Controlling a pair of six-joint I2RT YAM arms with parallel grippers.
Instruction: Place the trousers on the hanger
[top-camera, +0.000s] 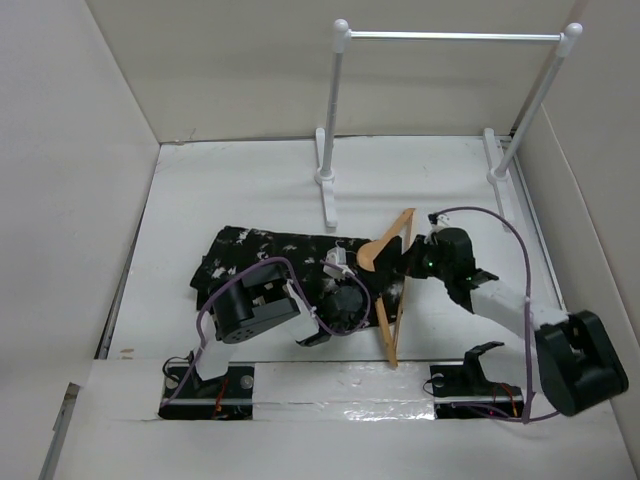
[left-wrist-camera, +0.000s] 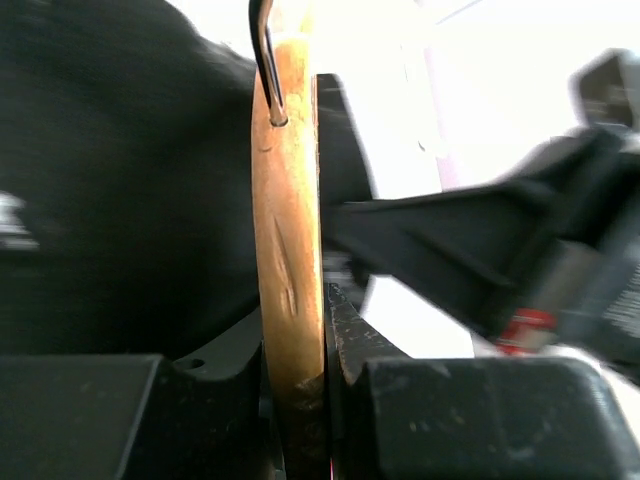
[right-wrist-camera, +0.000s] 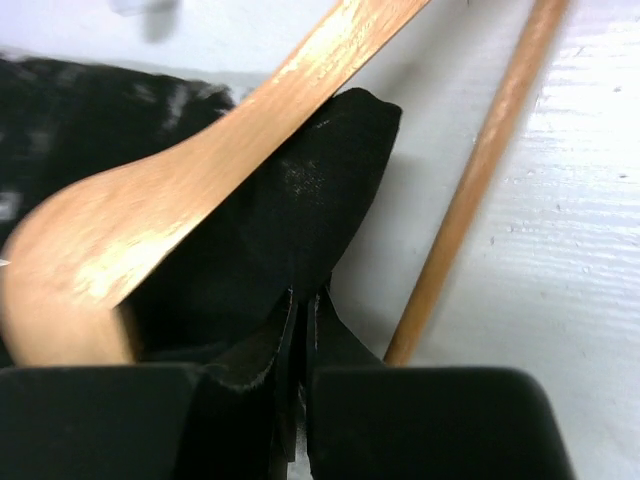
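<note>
Trousers (top-camera: 250, 255) first: a long, soft black heap flecked with irregular white splatter. They lie crumpled across the middle of the desk (top-camera: 240, 180), closer to the near edge than the far one and reaching toward the left edge. Their right-hand end runs in by the hanger.

Along the far edge, toward the far right corner, stands the white pole rack (top-camera: 450, 36) with its ball-topped posts, well apart from the action.

Now the hanger (top-camera: 385, 248): slim, light tan wood, just right of centre. One arm points toward the far edge, the other toward the near edge, and the bar (right-wrist-camera: 480, 180) is on the side of the right edge.

The left gripper (top-camera: 358, 272) has it, jaws clamped on the wooden neck. The wrist view shows the wood squeezed edge-on between the fingers (left-wrist-camera: 350, 340).

The right gripper (top-camera: 406, 262) reaches in from the right-edge side, jaws pinched closed on a black fold of trouser fabric. That fold sits just beneath the hanger's arm, showing between arm and bar.

Smallest of all is the thin metal hook (left-wrist-camera: 265, 70), rising from the top of the wood beside the black cloth.
</note>
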